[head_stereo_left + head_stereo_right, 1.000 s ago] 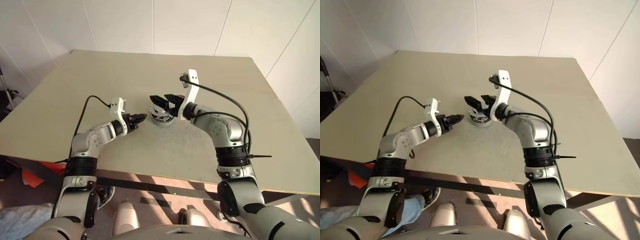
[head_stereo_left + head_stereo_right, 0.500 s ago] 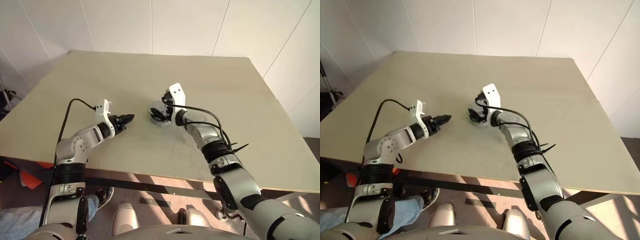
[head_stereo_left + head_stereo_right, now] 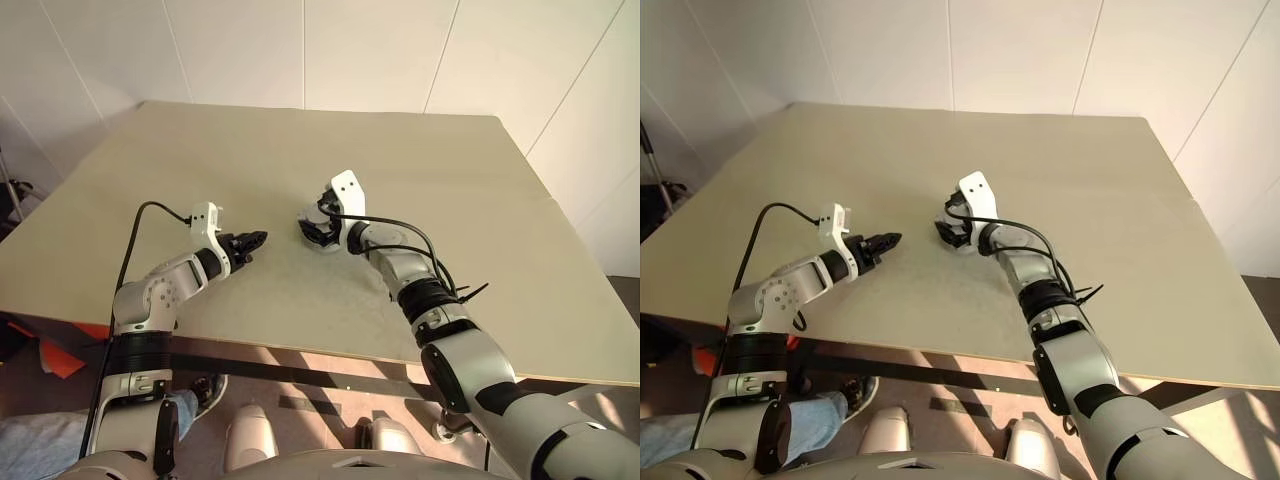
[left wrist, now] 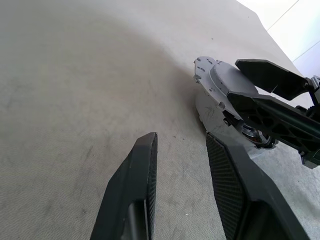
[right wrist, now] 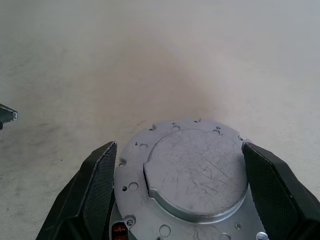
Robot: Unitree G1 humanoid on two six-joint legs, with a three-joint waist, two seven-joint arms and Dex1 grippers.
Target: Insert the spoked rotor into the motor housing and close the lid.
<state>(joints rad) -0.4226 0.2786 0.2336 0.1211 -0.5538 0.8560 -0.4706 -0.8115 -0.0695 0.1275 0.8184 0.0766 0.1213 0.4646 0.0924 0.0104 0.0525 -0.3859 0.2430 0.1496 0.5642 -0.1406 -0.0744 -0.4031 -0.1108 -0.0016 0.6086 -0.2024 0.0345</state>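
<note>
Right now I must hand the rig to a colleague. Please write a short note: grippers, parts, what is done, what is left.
Right gripper: open wide, one finger on each side of the lid; whether the pads touch it I cannot tell.
Left gripper: empty, fingers slightly apart, hanging over the table to the robot's left of the motor housing.
The lid lies on top of the housing; copper coils show at its edge.
The spoked rotor is presumably under the lid.
Left: check that the lid sits flush, then withdraw both arms.
</note>
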